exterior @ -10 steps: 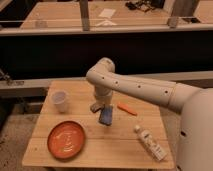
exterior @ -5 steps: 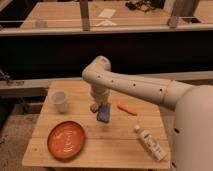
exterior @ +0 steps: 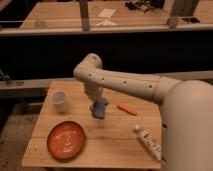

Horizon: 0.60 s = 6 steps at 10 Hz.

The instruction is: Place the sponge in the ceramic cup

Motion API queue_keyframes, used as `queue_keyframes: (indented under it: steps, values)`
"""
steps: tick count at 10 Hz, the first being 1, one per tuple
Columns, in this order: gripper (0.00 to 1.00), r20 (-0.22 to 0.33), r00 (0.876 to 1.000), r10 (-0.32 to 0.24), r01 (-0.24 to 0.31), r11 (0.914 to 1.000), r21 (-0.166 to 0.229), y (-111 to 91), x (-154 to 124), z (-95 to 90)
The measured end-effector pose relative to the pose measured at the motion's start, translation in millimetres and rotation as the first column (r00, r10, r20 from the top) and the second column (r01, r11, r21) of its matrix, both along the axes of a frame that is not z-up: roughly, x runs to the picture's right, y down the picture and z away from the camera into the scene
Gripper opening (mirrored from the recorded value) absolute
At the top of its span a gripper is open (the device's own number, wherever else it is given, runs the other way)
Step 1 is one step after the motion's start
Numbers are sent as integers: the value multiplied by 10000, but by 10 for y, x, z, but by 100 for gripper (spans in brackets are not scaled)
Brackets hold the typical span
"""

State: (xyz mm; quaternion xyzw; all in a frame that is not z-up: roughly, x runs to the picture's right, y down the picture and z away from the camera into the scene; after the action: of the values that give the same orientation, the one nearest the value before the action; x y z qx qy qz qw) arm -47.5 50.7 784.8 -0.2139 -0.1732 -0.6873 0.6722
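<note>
The sponge, its blue face showing, hangs tilted just above the middle of the wooden table. My gripper comes down from the white arm and is shut on the sponge's upper left edge. The ceramic cup, small, white and upright, stands on the table to the left of the sponge, a short gap away. Nothing shows inside the cup.
An orange plate lies at the front left of the table. A thin orange stick lies right of the sponge. A white labelled bottle lies near the front right edge. My arm's white body fills the right side.
The gripper has carried the sponge a little left and up, closer to the cup. Cup, plate, stick and bottle have stayed put.
</note>
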Motion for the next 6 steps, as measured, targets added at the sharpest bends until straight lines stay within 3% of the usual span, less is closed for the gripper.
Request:
queue_keyframes:
  steps: [6]
  values:
    - [3, 276, 9967, -762, 748, 9959, 504, -93, -500, 26]
